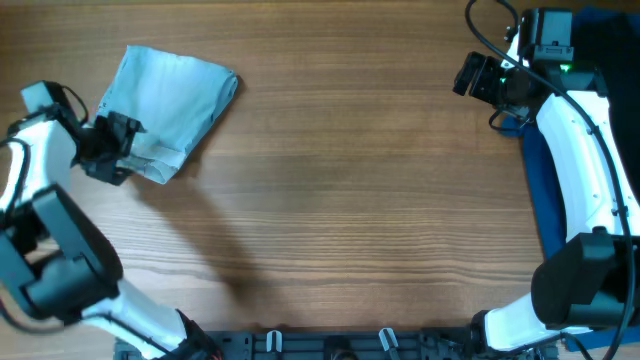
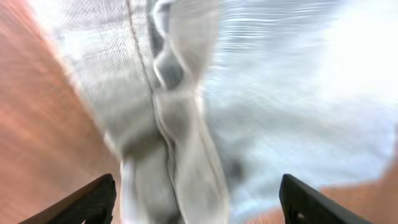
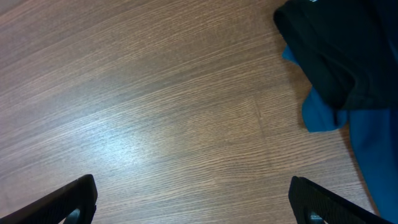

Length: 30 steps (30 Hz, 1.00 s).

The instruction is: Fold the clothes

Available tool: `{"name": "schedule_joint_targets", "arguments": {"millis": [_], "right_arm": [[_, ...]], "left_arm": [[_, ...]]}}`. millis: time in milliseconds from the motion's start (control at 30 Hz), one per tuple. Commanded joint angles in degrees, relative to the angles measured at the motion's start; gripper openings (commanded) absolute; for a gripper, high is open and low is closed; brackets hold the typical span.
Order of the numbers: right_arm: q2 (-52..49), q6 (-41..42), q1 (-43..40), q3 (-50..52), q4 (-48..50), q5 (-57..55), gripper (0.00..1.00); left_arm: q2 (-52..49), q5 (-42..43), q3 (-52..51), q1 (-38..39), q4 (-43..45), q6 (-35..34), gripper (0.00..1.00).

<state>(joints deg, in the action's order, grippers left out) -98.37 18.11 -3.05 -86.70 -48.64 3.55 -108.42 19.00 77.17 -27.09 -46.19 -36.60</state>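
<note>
The light blue denim shorts (image 1: 170,100) lie folded into a compact bundle at the far left of the wooden table. My left gripper (image 1: 128,135) is open at the bundle's near left edge. In the left wrist view the shorts (image 2: 261,106) fill the frame, blurred, with a thick seam fold (image 2: 177,124) running down between the two spread fingers (image 2: 196,202). My right gripper (image 1: 468,78) is open and empty at the far right, over bare wood; its fingers (image 3: 193,199) are wide apart in the right wrist view.
A dark blue garment (image 1: 545,190) lies along the right table edge, with a black garment (image 1: 610,45) at the far right corner. Both show in the right wrist view, blue (image 3: 323,115) under black (image 3: 336,50). Bare wood (image 1: 350,200) spans the middle.
</note>
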Motion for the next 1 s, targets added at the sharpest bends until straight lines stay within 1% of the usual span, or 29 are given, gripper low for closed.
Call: {"name": "schedule_joint_targets", "arguments": {"millis": [0,33,67,133,167,200,333,400,467,567,733,800,967], "right_arm": [[0.07,-0.09,0.24,0.17,0.13,-1.01,0.99],[0.07,-0.09,0.24,0.17,0.15,-0.98,0.99],[0.07,-0.09,0.24,0.17,0.15,-0.98,1.0],[0.07,-0.07,0.24,0.17,0.15,-1.01,1.0],[0.07,-0.07,0.24,0.17,0.15,-1.01,0.99],[0.07,-0.07,0.24,0.17,0.15,-1.01,0.99],[0.07,-0.09,0.24,0.17,0.15,-0.98,1.0],[0.07,-0.07,0.24,0.17,0.15,-0.98,0.99],[0.07,-0.07,0.24,0.17,0.15,-1.01,0.99],[0.07,-0.04,0.24,0.17,0.15,-1.01,1.0],[0.07,-0.07,0.24,0.17,0.15,-1.01,1.0],[0.07,-0.07,0.24,0.17,0.15,-1.01,1.0],[0.07,-0.09,0.24,0.17,0.13,-1.01,0.99]], "left_arm": [[10.56,-5.57,1.95,0.55,-3.69,4.98,0.84],[12.76,-6.21,1.92,0.87,-4.96,6.29,0.84],[14.67,-6.03,1.92,1.81,-5.38,8.39,0.77],[16.28,-6.05,1.92,4.68,-4.79,12.94,0.26],[16.39,-6.03,1.92,6.4,-4.13,14.53,0.11],[16.37,-6.03,1.92,8.13,-3.34,15.67,0.04],[14.8,-6.03,1.92,18.73,4.66,23.21,0.04],[13.92,-6.91,1.92,23.78,8.92,25.35,0.04],[12.72,-11.37,1.92,28.06,12.13,25.35,0.04],[10.05,-20.2,1.92,32.63,14.32,25.66,0.04],[3.56,-21.49,1.92,34.71,15.19,30.67,0.04],[-0.42,-21.46,1.92,34.12,15.21,34.97,0.04],[-4.09,-21.44,1.92,32.39,15.74,36.44,0.04]]}}
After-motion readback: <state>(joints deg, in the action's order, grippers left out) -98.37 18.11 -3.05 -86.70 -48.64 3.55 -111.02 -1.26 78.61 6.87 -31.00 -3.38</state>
